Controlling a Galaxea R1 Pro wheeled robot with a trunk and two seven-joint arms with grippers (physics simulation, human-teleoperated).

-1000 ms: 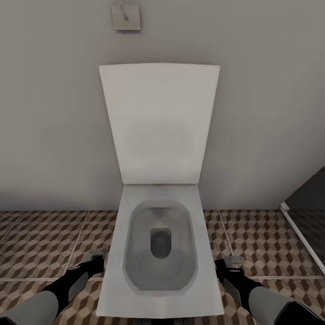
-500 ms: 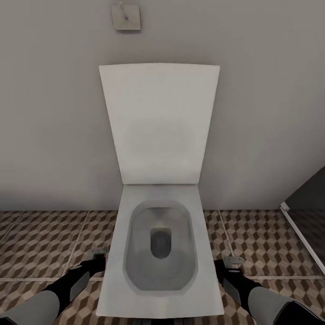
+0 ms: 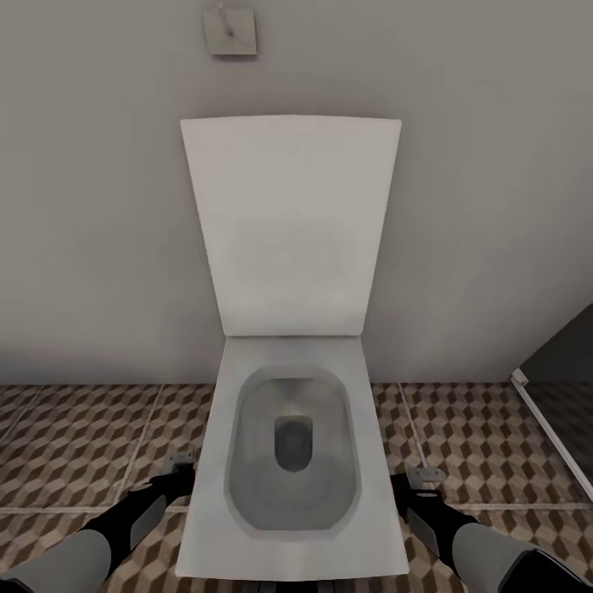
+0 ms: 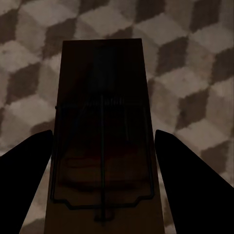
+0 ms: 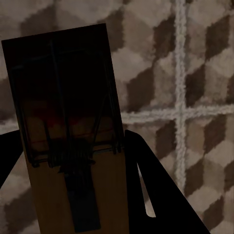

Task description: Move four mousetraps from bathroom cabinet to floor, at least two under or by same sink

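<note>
Evidently both arms hang low beside the toilet [image 3: 292, 461], each set of fingers grasping a mousetrap: left mousetrap [image 4: 102, 141], right mousetrap [image 5: 70, 131]. Each board's long axis runs along its fingers, above the bathroom floor [image 3: 74, 445].

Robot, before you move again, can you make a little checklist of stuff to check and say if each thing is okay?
1. Left claw has a mousetrap between its fingers: ok.
2. Right claw has a mousetrap too: ok.
3. Patterned bathroom floor lies under both arms: ok.
4. A sink is nearby for setting traps beside: not ok. A toilet is straight ahead instead.
5. Arms pass either side of the toilet without touching it: cannot tell, they run very close.
6. The other two mousetraps are already on the floor: cannot tell.
</note>
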